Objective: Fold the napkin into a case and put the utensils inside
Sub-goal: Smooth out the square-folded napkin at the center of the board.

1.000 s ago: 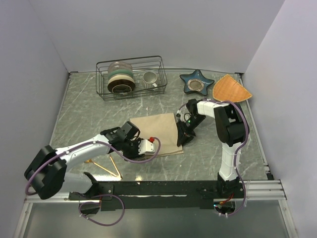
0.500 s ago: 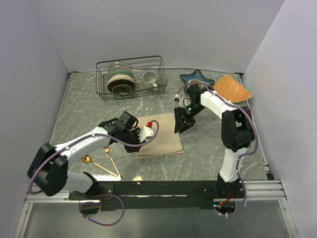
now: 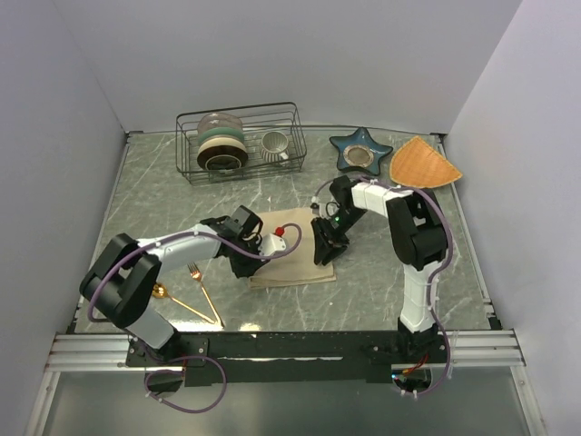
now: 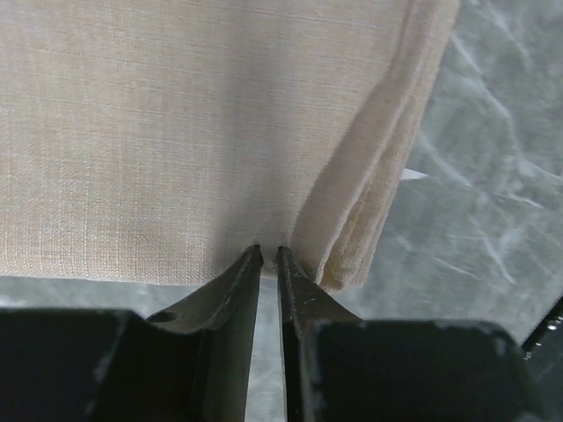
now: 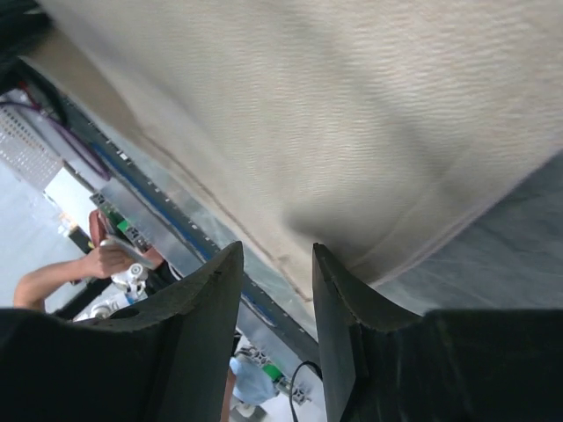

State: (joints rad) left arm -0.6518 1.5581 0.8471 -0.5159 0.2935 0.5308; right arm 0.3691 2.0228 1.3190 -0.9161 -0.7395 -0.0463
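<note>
The beige napkin (image 3: 295, 265) lies folded flat at mid-table and fills the left wrist view (image 4: 176, 132), with stacked layers along one side (image 4: 378, 202). My left gripper (image 3: 258, 262) sits at its left edge. In the left wrist view the gripper (image 4: 270, 252) has its jaws drawn to a thin slit, just over the cloth's rim. My right gripper (image 3: 322, 251) is at the napkin's right edge. It (image 5: 277, 257) stands open, with the cloth (image 5: 352, 114) just ahead of its tips and nothing between them. The gold fork (image 3: 201, 286) and spoon (image 3: 169, 296) lie at front left.
At the back left, a wire dish rack (image 3: 241, 141) holds bowls and a cup. A blue star-shaped dish (image 3: 360, 150) and an orange wedge mat (image 3: 423, 162) are at the back right. A person's arm (image 5: 53, 280) shows beyond the table's front rail.
My left gripper has moved slightly back at the napkin's left edge, and its jaws have narrowed. My right gripper lifted off toward the back, opened, and came down again at the right edge.
</note>
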